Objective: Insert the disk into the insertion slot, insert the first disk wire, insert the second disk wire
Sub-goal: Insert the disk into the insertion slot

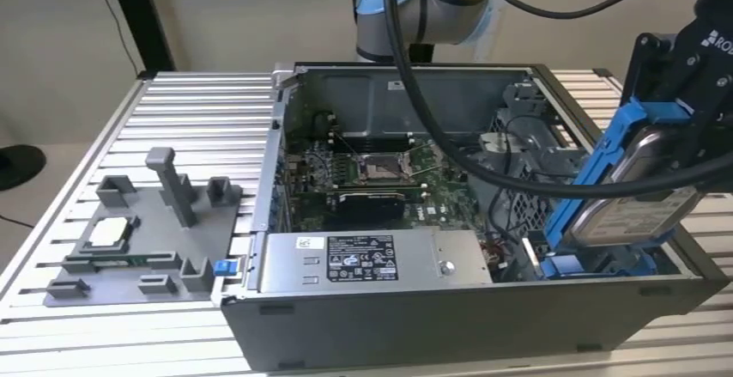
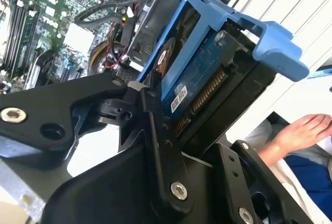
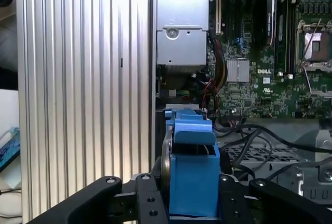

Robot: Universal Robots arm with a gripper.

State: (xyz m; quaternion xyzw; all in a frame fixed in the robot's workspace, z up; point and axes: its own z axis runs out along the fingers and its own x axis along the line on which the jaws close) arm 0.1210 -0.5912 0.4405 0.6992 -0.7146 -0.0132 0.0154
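My gripper [image 1: 670, 128] is shut on the disk [image 1: 630, 205], a silver drive in a blue carrier frame. It holds the disk tilted on edge over the case's side at the exterior view's right. The disk's lower end hangs just above the insertion slot [image 1: 572, 265], a grey bay with blue tabs beside the power supply. In the second wrist view the black fingers [image 2: 155, 125] clamp the disk [image 2: 197, 79] across its flat sides, connector edge showing. The first wrist view looks down along the blue carrier [image 3: 192, 177] between the gripper [image 3: 192, 195] fingers. Among the cables in the case I cannot single out the disk wires.
The open computer case [image 1: 458, 325] stands on a ribbed aluminium table [image 1: 195, 119]. Inside are the motherboard [image 1: 366, 179] and a grey labelled power-supply box [image 1: 360, 261]. The arm's thick black cable [image 1: 481, 171] crosses the case. A grey fixture tray [image 1: 149, 240] lies left. A person's hand [image 2: 301, 130] rests nearby.
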